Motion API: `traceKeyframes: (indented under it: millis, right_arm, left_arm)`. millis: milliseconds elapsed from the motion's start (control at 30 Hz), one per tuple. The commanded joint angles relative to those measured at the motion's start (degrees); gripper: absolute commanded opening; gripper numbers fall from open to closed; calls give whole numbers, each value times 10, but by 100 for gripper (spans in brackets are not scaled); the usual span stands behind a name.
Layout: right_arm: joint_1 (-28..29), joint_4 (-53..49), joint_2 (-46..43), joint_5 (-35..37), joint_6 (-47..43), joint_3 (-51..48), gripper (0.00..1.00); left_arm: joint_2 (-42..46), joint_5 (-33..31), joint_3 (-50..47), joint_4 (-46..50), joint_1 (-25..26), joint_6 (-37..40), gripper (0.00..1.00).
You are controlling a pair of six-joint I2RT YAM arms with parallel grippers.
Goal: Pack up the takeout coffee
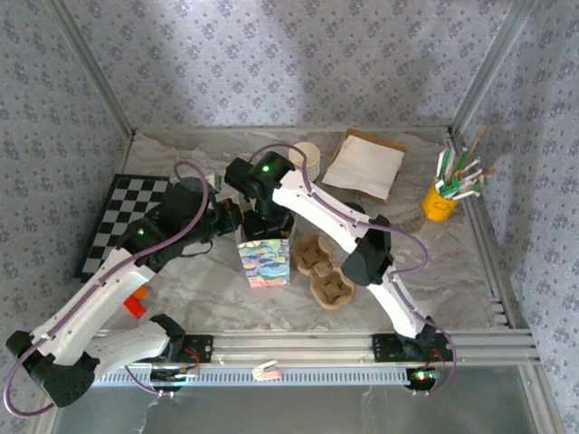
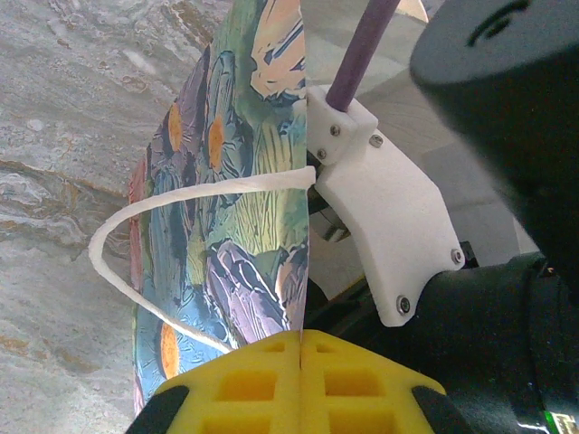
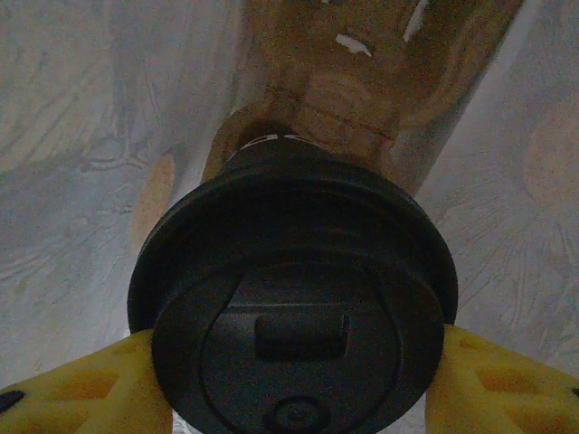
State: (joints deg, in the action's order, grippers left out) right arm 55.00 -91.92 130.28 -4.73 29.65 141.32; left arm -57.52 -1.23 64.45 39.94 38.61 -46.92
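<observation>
The right gripper clasps the light, crushable black-lidded paper cup by its stiff lid, while the left gripper pinches the 11 o'clock rim of the floppy floral paper bag.

1. Left arm: white shells, black joints, and a purple cable looped alongside.
2. Right arm: the same white and black, with a green light on its black wrist block.
3. White bracket at 3 o'clock in the left wrist view, with silver screws and a purple cable at 12.
4. Left gripper: yellow, waffle-gridded pads.
5. Right gripper: yellow pads at 5 and 7 o'clock.
</observation>
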Motion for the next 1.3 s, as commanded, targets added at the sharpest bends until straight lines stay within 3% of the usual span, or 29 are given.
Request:
traceKeyframes:
  millis: [0, 633, 1100, 1267]
  right_arm:
    - [-5, -101, 22, 17, -8, 13, 59]
    - [-7, -74, 1, 31, -5, -23, 59]
    - [-2, -70, -14, -33, -33, -34, 59]
    - [-4, -72, -3, -19, -30, -31, 59]
  left_arm:
    - [5, 6, 8, 6, -3, 9, 0]
    - [6, 13, 5, -1, -3, 18, 0]
    - [5, 14, 8, 0, -3, 22, 0]
    - [6, 15, 8, -2, -3, 20, 0]
